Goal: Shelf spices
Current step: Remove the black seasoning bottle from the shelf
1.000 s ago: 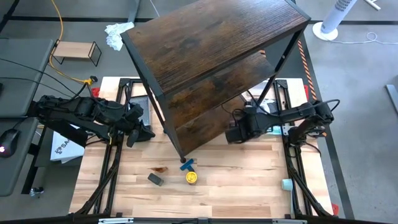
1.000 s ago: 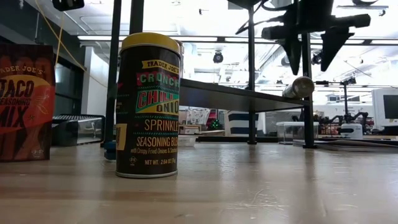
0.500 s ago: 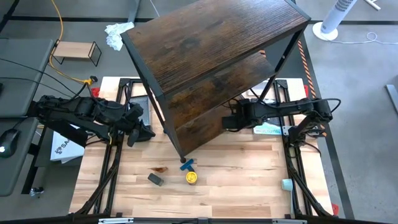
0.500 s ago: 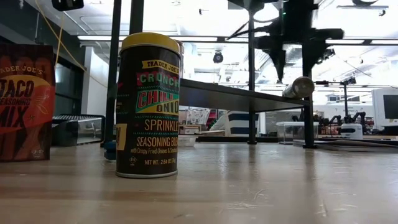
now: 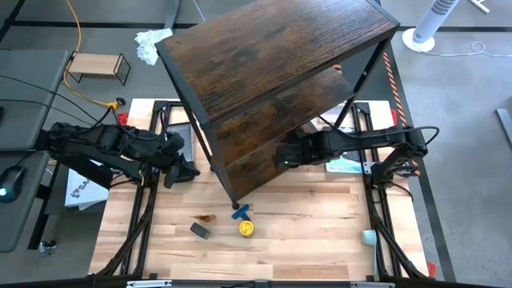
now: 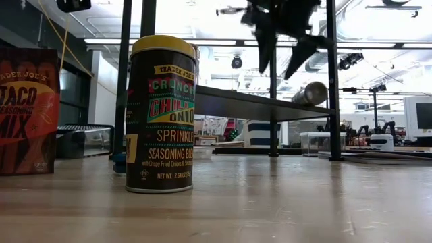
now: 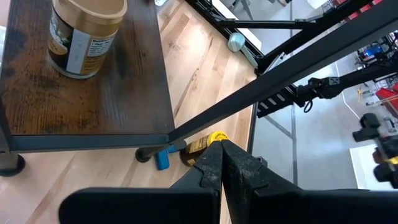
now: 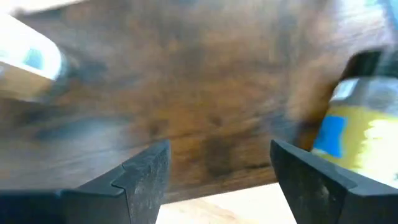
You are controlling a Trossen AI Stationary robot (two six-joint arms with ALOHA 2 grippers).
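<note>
My right pincer (image 5: 282, 154) hangs apart and empty over the shelf (image 5: 264, 56) board (jars already there); I would withdraw level, then fetch the yellow-lidded jar (image 5: 246, 228) on the worktop (image 5: 320, 240).

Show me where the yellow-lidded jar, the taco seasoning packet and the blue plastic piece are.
yellow-lidded jar (image 6: 161, 115): low view, on its label.
taco seasoning packet (image 6: 27, 111): low view, on its front.
blue plastic piece (image 5: 241, 211): high view, on its middle.

Dark brown wood-grain boards on a thin black frame: shelf (image 5: 264, 56). Pale blond planks: desk (image 5: 320, 232). Yellow lid, black label with green and yellow lettering: jar (image 6: 160, 113). Tan lid: jar (image 7: 84, 28). Red-brown: taco seasoning packet (image 6: 27, 111). Blue: T-shaped piece (image 5: 241, 211).
</note>
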